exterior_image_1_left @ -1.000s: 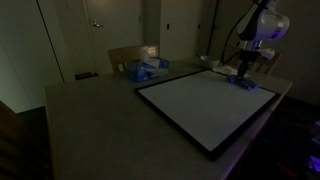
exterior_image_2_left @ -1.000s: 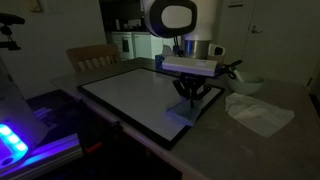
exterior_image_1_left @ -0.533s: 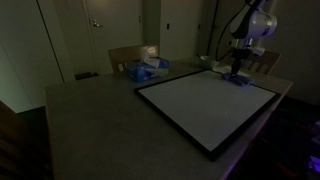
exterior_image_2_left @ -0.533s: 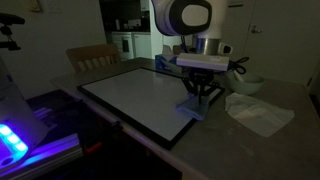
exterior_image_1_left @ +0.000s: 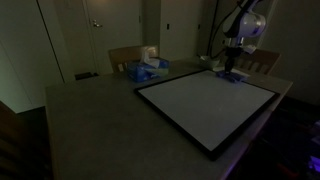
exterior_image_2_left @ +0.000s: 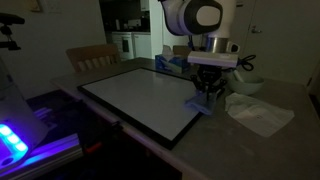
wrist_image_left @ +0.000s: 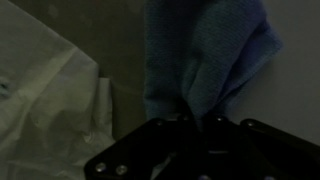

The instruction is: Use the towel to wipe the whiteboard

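One whiteboard [exterior_image_2_left: 140, 95] spreads beside the gripper [exterior_image_2_left: 206, 94], looking blank in the dim light. The jaws pinch a blue towel [exterior_image_2_left: 199, 106] directly beneath, at the board's edge. Wiping seems underway; how much remains is unclear.

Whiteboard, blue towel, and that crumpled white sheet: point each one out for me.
whiteboard [exterior_image_1_left: 205, 102], in an exterior view, middle of its white surface.
blue towel [wrist_image_left: 215, 45], wrist view, middle of the bunched cloth.
crumpled white sheet [exterior_image_2_left: 260, 117], in an exterior view, its centre.

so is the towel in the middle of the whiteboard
No, the blue towel sits at the whiteboard's edge, under the gripper.
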